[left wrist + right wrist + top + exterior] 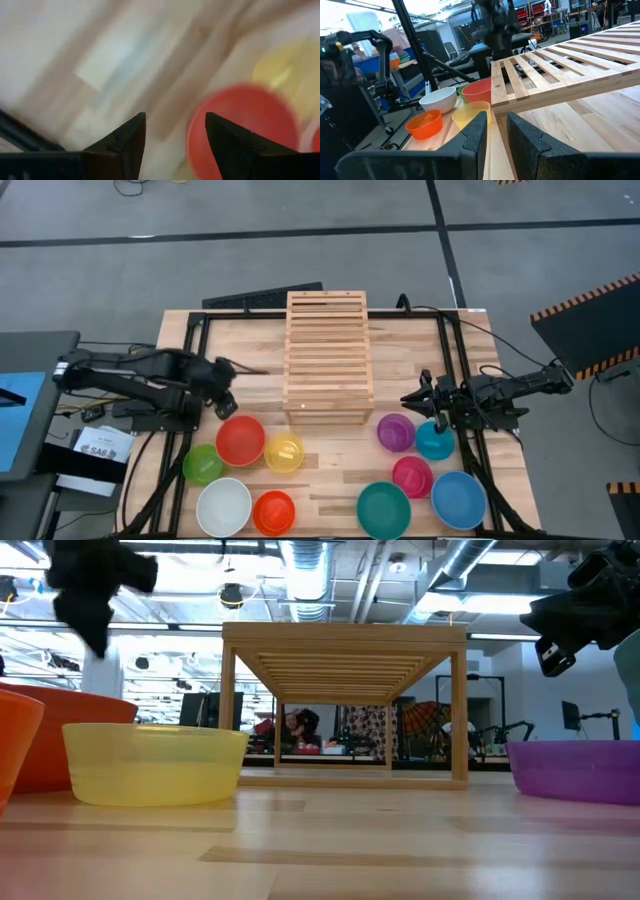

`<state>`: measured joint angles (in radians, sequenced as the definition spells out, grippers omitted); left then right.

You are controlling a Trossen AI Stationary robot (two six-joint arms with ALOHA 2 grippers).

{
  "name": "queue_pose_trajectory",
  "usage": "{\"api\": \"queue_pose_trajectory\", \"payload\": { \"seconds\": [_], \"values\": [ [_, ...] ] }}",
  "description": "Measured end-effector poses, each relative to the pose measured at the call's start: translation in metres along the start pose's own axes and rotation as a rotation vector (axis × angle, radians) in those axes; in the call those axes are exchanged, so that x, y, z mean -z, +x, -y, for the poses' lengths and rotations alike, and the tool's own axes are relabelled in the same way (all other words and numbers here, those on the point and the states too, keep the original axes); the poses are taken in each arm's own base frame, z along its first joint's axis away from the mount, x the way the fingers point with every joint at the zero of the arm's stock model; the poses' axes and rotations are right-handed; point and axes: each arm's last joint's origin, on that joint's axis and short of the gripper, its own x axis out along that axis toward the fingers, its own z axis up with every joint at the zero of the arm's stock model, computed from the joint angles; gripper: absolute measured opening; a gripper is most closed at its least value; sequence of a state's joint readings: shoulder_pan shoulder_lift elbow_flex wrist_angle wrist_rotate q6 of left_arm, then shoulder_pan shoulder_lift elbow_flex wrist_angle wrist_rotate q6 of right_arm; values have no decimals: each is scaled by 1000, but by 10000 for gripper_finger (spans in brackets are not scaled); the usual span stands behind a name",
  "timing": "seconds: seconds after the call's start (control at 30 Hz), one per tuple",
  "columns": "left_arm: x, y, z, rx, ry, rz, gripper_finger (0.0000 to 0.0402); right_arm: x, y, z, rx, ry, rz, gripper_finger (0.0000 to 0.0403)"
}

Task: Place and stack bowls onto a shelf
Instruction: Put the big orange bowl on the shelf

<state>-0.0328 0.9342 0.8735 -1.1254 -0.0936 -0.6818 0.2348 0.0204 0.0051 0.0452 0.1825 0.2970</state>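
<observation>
The wooden slatted shelf [329,358] stands at the table's middle, toward the far edge. To its near left, resting on their bases, are the red bowl [240,440], yellow bowl [284,452], green bowl [203,464], white bowl [223,507] and orange bowl [273,512]. To its near right stand the purple bowl [396,432], small teal bowl [434,440], magenta bowl [412,476], large teal bowl [383,510] and blue bowl [459,499]. My left gripper [175,122] is open above the table, just beyond the red bowl [240,130]. My right gripper [496,127] hangs open by a narrow gap right of the shelf [555,65], holding nothing.
A black frame [195,340] runs along the table's left, right and far sides. A dark keyboard [262,298] lies behind the shelf. Bare planks [330,480] show between the two bowl groups. In the low view both grippers hang above the yellow bowl [155,765] and purple bowl [580,768].
</observation>
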Motion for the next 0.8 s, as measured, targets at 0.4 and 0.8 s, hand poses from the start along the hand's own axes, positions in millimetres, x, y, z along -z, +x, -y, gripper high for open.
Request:
{"api": "queue_pose_trajectory", "payload": {
  "seconds": [0.4, 0.8],
  "values": [
    [1, 62, 7, 56, 209, -185, 190, 0, 0, 0, 0, 0, 0, 102],
    [-4, 95, 15, 18, 339, -303, 190, 0, 0, 0, 0, 0, 0, 102]
  ]
}}
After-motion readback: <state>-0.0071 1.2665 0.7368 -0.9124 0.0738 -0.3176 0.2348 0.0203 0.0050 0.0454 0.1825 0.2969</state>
